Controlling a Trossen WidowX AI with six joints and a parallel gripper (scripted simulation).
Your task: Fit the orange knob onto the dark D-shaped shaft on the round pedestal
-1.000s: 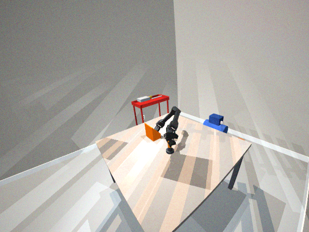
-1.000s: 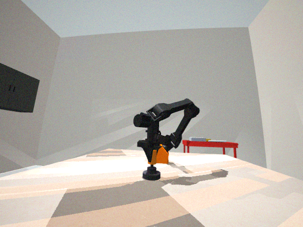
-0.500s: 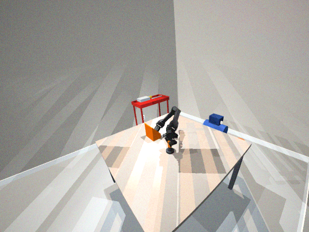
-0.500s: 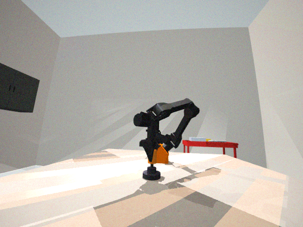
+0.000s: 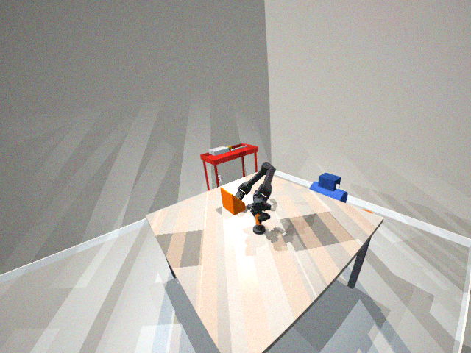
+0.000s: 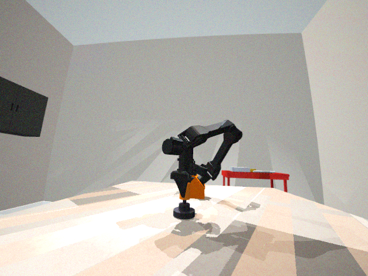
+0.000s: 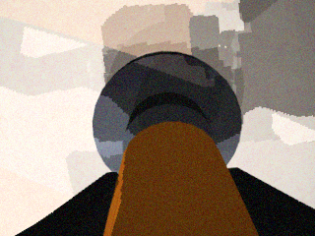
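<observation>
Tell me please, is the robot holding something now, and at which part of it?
Yes: the orange knob, gripped by its sides in the hand, with its lower end left free above the pedestal.

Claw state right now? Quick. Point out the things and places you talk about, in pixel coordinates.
Claw (image 5: 258, 219) (image 6: 183, 192) (image 7: 172, 181): closed on the orange knob (image 5: 257, 219) (image 6: 184, 194) (image 7: 179, 182), holding it above the round pedestal (image 5: 259, 229) (image 6: 184, 213) (image 7: 162, 74); not released.

Sparse workshop-like room, plank-patterned table (image 5: 266, 281) (image 6: 89, 237), red cart (image 5: 228, 155) (image 6: 255, 174), dark wall cabinet (image 6: 22, 110), plain grey walls (image 5: 132, 76) (image 6: 184, 89)
</observation>
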